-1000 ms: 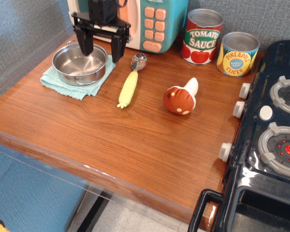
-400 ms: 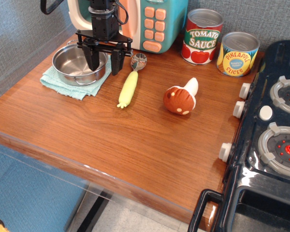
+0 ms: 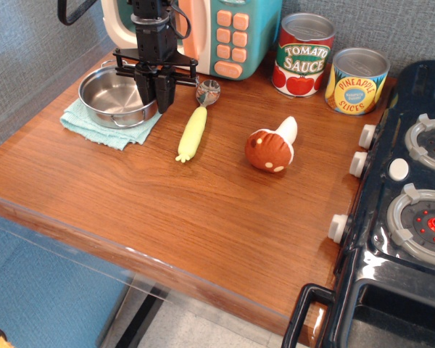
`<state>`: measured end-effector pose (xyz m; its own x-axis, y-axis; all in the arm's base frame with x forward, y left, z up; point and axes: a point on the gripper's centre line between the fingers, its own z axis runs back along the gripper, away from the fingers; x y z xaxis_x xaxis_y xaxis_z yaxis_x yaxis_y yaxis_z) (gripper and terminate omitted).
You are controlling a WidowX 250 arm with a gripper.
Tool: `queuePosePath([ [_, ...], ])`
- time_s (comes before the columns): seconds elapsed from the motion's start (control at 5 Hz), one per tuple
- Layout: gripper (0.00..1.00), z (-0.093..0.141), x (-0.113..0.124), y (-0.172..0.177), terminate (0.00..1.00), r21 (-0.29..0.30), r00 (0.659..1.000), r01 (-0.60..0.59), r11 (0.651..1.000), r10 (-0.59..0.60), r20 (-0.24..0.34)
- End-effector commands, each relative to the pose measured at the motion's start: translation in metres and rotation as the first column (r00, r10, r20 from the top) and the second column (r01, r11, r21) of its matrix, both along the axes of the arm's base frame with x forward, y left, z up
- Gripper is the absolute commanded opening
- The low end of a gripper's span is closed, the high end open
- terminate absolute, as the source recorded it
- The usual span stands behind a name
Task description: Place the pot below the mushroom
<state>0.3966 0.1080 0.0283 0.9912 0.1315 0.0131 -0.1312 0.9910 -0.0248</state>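
We work on a wooden tabletop with a black toy stove along its right edge and a toy microwave at the back, beside a tomato sauce can and a pineapple slices can. At the back left a teal cloth lies flat, and the pot sits on it, upright and empty. The mushroom lies on its side near the table's middle, cap toward us, stalk pointing away and to the right. Between the two lies a yellow-handled spoon, its long axis running front to back.

The relation that matters: the mushroom is well to the right of the pot and somewhat nearer us, so the target spot in front of the mushroom lies diagonally across the spoon from where we hold.

Our gripper points straight down at the pot's right rim, fingers drawn close together with the rim wall apparently pinched between them. We judge it clamped on the pot, which rests on the cloth, not yet lifted.
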Motion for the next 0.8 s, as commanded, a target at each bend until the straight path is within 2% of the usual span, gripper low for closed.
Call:
queuePosePath([
  [0.0, 0.00, 0.041, -0.009, -0.011, 0.00, 0.021, 0.996, 0.019, 1.000, -0.021, 0.089],
  [0.2, 0.00, 0.068, -0.029, -0.032, 0.00, 0.054, 0.988, 0.050, 0.997, -0.057, 0.142],
  [0.4, 0.00, 0.077, -0.052, -0.066, 0.00, 0.039, 0.978, 0.137, 0.990, -0.141, 0.155],
  [0.6, 0.00, 0.068, -0.072, -0.104, 0.00, 0.022, 0.956, 0.263, 0.964, -0.264, 0.128],
])
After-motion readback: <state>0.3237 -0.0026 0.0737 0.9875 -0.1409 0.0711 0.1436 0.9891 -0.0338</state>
